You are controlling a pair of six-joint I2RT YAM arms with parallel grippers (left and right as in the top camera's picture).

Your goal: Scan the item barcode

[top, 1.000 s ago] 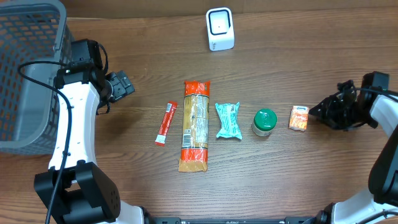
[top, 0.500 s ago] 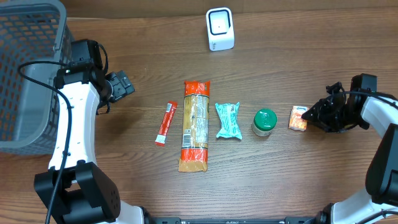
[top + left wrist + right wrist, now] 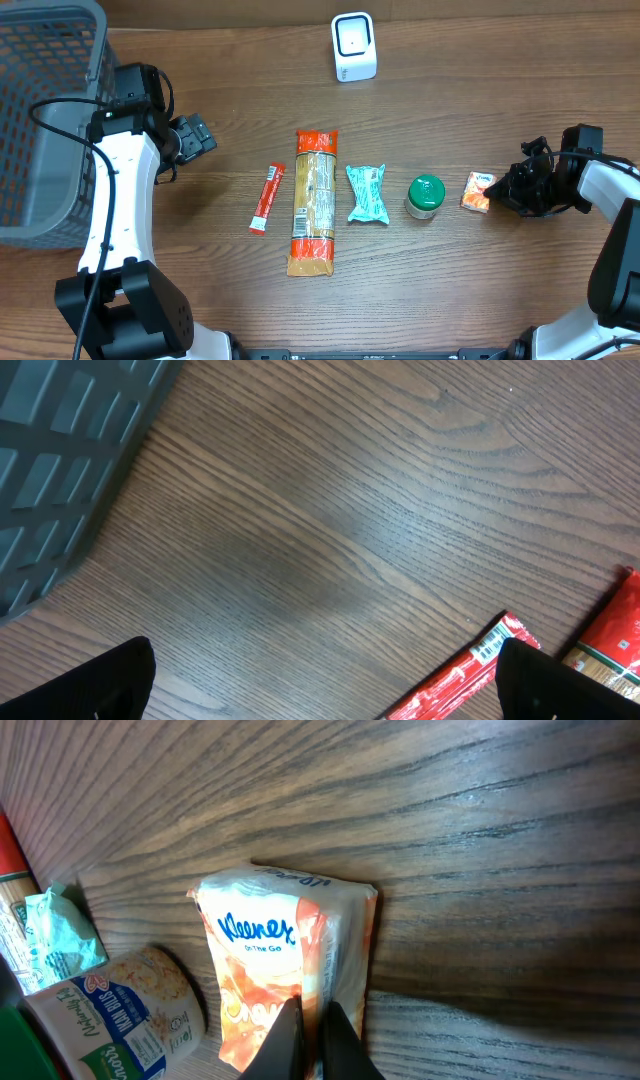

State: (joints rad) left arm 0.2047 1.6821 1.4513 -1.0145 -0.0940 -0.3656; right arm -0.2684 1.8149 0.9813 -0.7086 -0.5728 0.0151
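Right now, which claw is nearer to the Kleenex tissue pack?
Right. The right claw is shut on the right edge of the tissue pack; the left claw hangs open far across the table, beside the basket.

The desk is warm brown wood with long dark grain. The basket is grey lattice. The scanner is white with a dark face. There's a red stick sachet, a tan pasta bag with orange-red ends, a teal wrapper and a green-lidded jar. The tissue pack is orange and white, lettered in blue.
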